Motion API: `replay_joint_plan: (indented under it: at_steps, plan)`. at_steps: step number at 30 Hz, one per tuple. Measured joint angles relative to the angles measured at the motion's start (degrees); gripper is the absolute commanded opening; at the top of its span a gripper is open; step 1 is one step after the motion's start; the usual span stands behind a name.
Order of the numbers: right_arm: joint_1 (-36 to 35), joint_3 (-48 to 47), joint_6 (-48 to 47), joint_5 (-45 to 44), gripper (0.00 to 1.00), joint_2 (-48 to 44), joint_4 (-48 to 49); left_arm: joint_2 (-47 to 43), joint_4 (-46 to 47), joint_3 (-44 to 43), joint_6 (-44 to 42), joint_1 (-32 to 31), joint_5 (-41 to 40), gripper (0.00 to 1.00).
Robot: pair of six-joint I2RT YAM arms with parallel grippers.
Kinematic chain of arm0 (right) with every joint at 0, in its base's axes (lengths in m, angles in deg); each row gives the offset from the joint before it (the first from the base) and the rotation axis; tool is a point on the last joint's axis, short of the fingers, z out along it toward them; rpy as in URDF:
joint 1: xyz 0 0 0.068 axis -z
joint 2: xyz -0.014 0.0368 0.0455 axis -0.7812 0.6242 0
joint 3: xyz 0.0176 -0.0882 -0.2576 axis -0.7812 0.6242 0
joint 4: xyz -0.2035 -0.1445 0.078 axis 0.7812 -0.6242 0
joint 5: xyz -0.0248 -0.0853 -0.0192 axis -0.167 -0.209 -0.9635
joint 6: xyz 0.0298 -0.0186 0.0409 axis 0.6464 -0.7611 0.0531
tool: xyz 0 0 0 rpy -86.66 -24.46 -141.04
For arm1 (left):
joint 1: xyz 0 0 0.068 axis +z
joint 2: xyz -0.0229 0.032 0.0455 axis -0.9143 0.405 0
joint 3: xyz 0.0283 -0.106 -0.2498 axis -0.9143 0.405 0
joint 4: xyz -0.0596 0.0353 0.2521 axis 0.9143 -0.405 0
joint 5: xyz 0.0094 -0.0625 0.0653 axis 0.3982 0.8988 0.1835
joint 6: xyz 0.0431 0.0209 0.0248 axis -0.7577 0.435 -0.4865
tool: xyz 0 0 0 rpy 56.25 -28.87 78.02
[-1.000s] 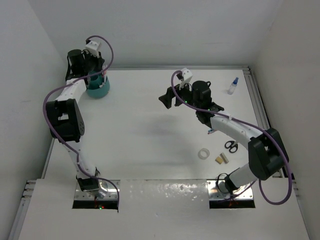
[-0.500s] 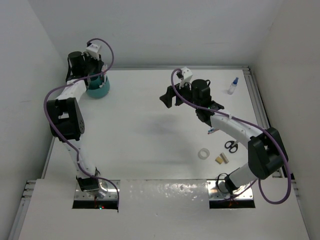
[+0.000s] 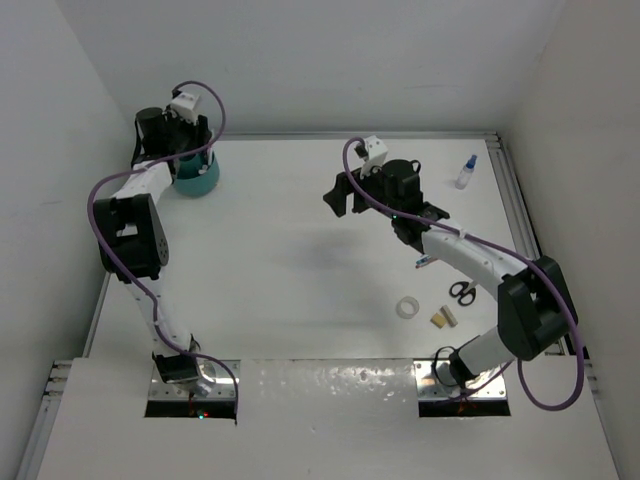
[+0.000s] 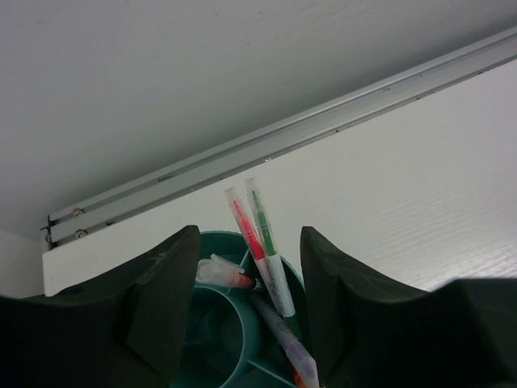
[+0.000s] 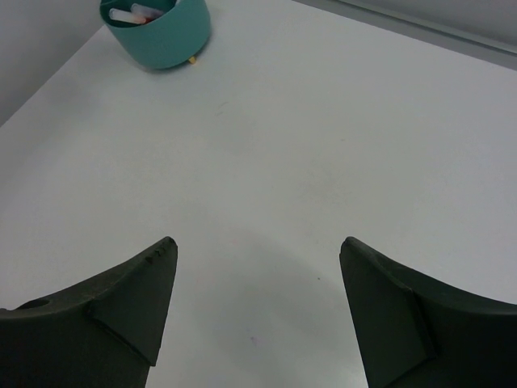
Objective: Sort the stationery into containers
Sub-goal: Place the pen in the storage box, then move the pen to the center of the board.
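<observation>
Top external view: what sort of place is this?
Probably a robot test cell: a white table closed in by plain white walls, a left arm and a right arm bolted at its near edge, and staged items, such as a teal pot and scissors.

Blocking the far-left corner with the teal pot (image 3: 196,178), pens (image 4: 273,279) leaning out of it. Crowding the near-right area with tape ring (image 3: 406,307), tan blocks (image 3: 443,318), scissors (image 3: 461,292). Standing a small bottle (image 3: 466,172) by the far-right rail. Leaving the table (image 3: 280,270) centre passable.

A white table (image 3: 280,270) meets pale walls (image 3: 330,60), an aluminium rail (image 4: 323,128) lining its far edge.
</observation>
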Motion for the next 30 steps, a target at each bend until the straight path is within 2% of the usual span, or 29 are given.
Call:
replay_joint_plan:
  at_steps: [3,4,6,7,8,9,10,11,12,14,17,20,24,30]
  plan:
    - [0.1,0.0,1.0,-2.9,0.79,-0.8,-1.8,0.0,-0.3,-0.5,1.4,0.2,-0.5,0.56]
    - [0.2,-0.1,1.9,-4.3,0.72,-1.2,-3.2,0.0,-1.0,-1.2,2.2,0.2,-0.9,0.57]
    - [1.3,-0.6,3.7,-6.7,0.51,-1.7,-6.4,0.0,-2.5,-3.4,3.5,0.2,-1.7,0.57]
    - [2.3,-1.1,5.2,-8.0,0.21,-1.7,-8.5,0.0,-3.0,-4.7,3.7,0.2,-2.1,0.57]
    - [3.4,-1.6,6.7,-9.6,0.09,-1.7,-10.9,-0.1,-3.2,-5.9,3.9,0.0,-2.5,0.57]
    - [4.8,-1.7,8.8,-10.9,0.03,-1.7,-13.0,-0.4,-3.4,-6.7,3.8,-0.3,-2.8,0.57]
    - [6.6,-1.6,11.6,-12.4,0.02,-1.9,-15.5,-1.1,-3.6,-6.9,3.5,-0.6,-3.1,0.57]
    - [8.7,-1.2,14.3,-14.2,0.09,-2.2,-18.0,-2.1,-4.6,-6.8,3.0,-0.9,-3.3,0.57]
    - [11.0,-0.1,17.0,-15.6,0.22,-2.8,-19.5,-3.2,-5.4,-6.7,2.2,-1.2,-3.2,0.57]
    - [15.5,3.6,22.9,-19.0,0.37,-4.9,-22.7,-7.0,-6.7,-4.3,0.2,-2.9,-2.6,0.57]
    - [21.7,10.1,29.7,-24.5,0.39,-8.5,-27.0,-13.4,-8.7,0.6,-1.9,-6.4,0.0,0.57]
    - [25.9,13.7,34.2,-27.5,0.36,-9.4,-30.8,-19.5,-11.0,6.2,-3.1,-11.0,3.3,0.57]
    - [29.2,13.9,36.4,-27.5,0.35,-8.1,-32.2,-22.7,-13.7,10.9,-3.2,-16.5,5.5,0.57]
    - [31.6,14.1,38.4,-26.1,0.32,-4.8,-32.1,-24.7,-16.7,18.2,-2.3,-21.0,3.1,0.57]
